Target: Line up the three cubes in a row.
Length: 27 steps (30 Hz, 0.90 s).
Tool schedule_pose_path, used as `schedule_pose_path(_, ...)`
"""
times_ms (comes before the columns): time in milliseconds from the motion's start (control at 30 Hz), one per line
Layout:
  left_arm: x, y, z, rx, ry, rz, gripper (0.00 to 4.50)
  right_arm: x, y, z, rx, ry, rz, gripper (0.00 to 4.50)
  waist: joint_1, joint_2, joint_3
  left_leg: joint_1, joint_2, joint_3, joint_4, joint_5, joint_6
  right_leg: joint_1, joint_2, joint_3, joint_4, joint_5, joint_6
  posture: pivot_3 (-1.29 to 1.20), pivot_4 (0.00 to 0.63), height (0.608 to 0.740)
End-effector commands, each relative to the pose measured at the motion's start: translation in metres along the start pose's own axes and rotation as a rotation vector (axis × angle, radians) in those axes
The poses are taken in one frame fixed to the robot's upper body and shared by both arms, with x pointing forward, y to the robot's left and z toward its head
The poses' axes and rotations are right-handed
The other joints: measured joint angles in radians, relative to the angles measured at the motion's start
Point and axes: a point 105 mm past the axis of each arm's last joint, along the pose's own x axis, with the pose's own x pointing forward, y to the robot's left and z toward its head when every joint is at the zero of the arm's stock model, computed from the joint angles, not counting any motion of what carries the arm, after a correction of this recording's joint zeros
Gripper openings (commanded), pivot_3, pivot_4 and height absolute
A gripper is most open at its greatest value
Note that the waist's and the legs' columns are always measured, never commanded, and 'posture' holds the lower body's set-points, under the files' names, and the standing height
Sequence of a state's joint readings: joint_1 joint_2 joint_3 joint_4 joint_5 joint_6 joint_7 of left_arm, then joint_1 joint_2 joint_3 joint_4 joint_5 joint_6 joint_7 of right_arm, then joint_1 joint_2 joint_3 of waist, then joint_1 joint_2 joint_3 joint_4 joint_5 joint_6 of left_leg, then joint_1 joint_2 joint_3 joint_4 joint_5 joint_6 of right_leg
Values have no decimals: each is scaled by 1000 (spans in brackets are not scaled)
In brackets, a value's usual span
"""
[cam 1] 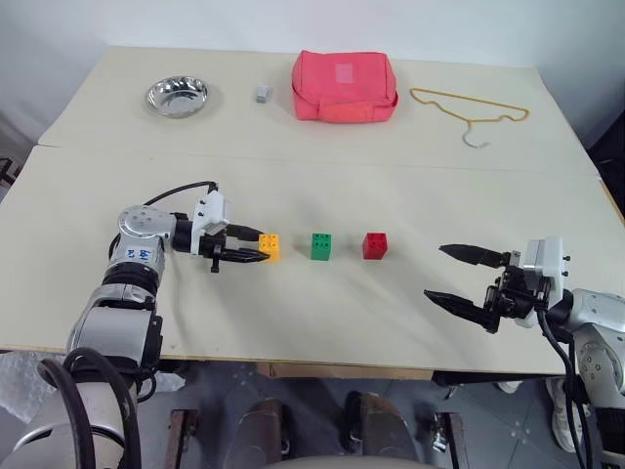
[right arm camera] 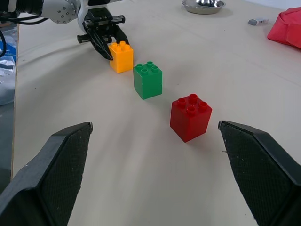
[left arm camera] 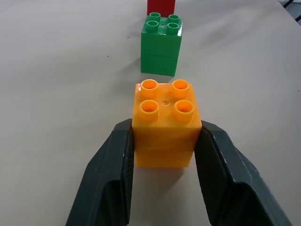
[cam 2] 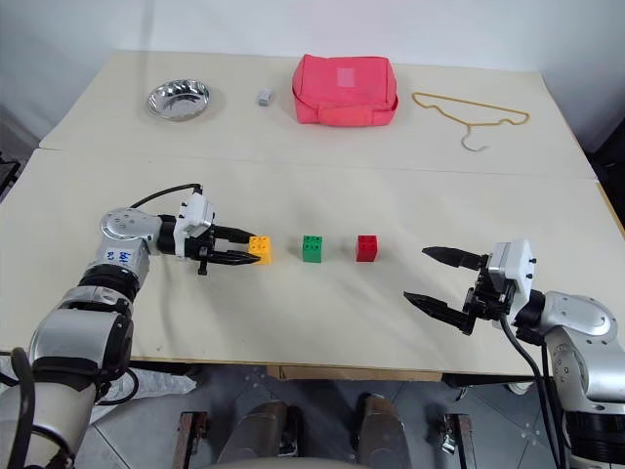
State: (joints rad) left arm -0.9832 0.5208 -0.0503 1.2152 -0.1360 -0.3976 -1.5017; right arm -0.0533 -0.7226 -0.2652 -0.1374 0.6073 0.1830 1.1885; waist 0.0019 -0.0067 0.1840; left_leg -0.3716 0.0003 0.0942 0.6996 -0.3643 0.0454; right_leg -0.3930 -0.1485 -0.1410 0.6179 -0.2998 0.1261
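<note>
The orange-yellow brick sits right between the left tool's fingers, at the left end of the row.

The left tool lies low and points right along the surface, its two fingers on each side of the orange-yellow brick; I cannot tell if they squeeze it or have let go. The green brick and red brick stand to its right, in one line, with gaps. The right tool hangs near the red brick's right, fingers wide apart, holding nothing.
</note>
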Motion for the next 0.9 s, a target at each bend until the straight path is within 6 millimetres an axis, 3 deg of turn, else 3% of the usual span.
schedule_pose_path(33, -3, -4, 7, 27, -10, -65, 3016, 0, 1, 12, -35, -17, 25, 4500, -1, 0, 0, 0, 0, 0, 0, 0, 0, 0, 0, 0, 0, 0, 0, 0, 150, 740)
schedule_pose_path(200, -22, -5, 6, 73, -18, -12, 4468, 7, 3, 11, -24, -18, 93, 4500, -3, 0, 0, 0, 0, 0, 0, 0, 0, 0, 0, 0, 0, 0, 0, 0, 150, 740)
schedule_pose_path(333, -50, -8, 14, 103, -105, 84, 4468, 12, 5, 10, -25, -37, 159, 4500, -8, 0, 0, 0, 1, 0, 0, 0, 0, 0, 0, 0, 0, 0, 0, 0, 150, 740)
schedule_pose_path(533, -88, -31, 13, 57, -161, 321, 4468, 21, -3, 19, -59, -169, 210, 4500, -12, 0, 0, 1, 1, -1, 0, 0, 0, 0, 0, 1, 1, 0, 0, 0, 150, 740)
schedule_pose_path(700, -98, -48, 12, -20, -174, 381, 4468, 26, -13, 20, -34, -191, 246, 4500, 5, 1, 1, 1, 1, -3, 1, 0, 0, 1, -1, 3, 1, 0, 0, 0, 150, 740)
schedule_pose_path(900, -105, -30, 12, 75, -135, 474, 4468, 20, -28, 9, -70, -129, 250, 4500, 11, 1, 0, 1, 0, -3, 1, 0, 0, 1, -1, 3, 1, 0, 0, 0, 150, 740)
